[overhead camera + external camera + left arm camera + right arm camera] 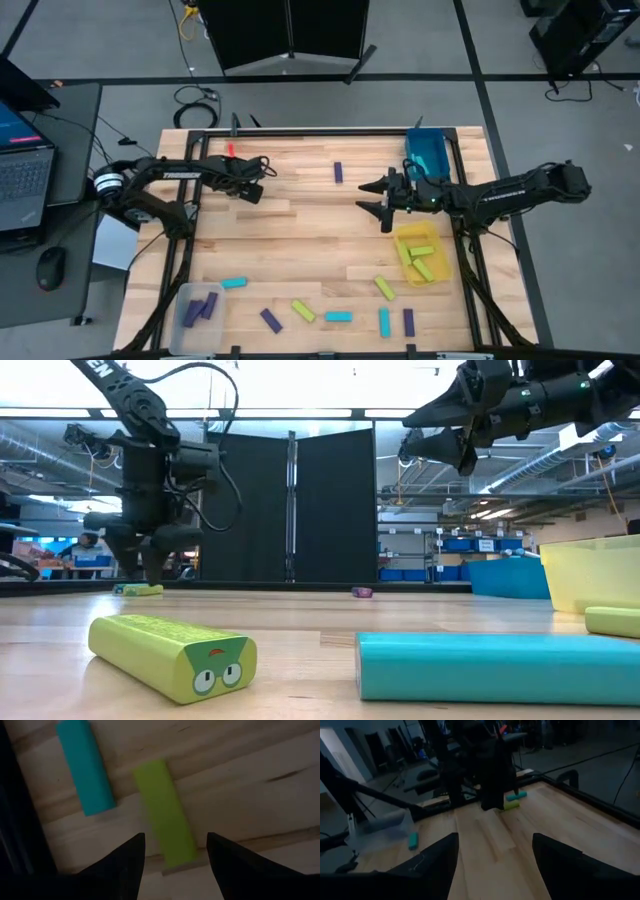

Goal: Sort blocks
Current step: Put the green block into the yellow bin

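Note:
In the left wrist view a yellow-green block (165, 812) and a cyan block (85, 767) lie flat on the wood at the table's far left. My left gripper (175, 840) points down over the yellow-green one, open, a finger on either side of its near end and clear of it. In the low view that gripper (150, 568) hangs just above the block (140, 589). My right gripper (378, 197) hovers open and level above the table's middle, beside the blue tray (428, 152), with nothing between its fingers. More blocks are strewn along the near edge, such as a yellow-green one (303, 311).
A yellow tray (445, 262) at the right holds yellow-green blocks. A clear tray (180, 300) at the near left holds purple ones. A lone purple block (338, 172) lies far centre. Dark rails frame the table. A laptop (20, 170) sits off its left side.

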